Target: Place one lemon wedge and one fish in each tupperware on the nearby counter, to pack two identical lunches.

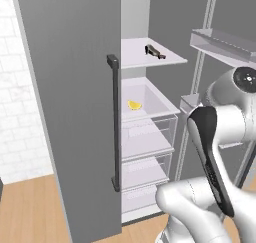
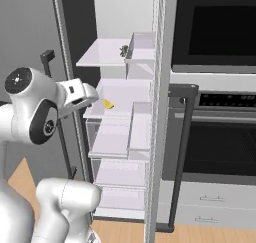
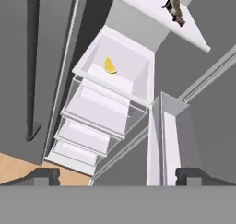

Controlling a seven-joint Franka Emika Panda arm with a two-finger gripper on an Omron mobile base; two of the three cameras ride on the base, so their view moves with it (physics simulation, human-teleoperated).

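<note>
A small dark fish lies on the upper shelf of the open fridge. One shelf lower, a yellow lemon wedge rests on a white tray-like shelf. My gripper is open and holds nothing. It hangs in front of the fridge, well short of both items, and looks in at the shelves. In the right base view my white wrist points toward the lemon's shelf. The tupperware and the counter are out of view.
The grey fridge door stands open on the left, with a dark bar handle. Clear drawers sit below the lemon. Door bins line the right side. A black wall oven stands to the right of the fridge.
</note>
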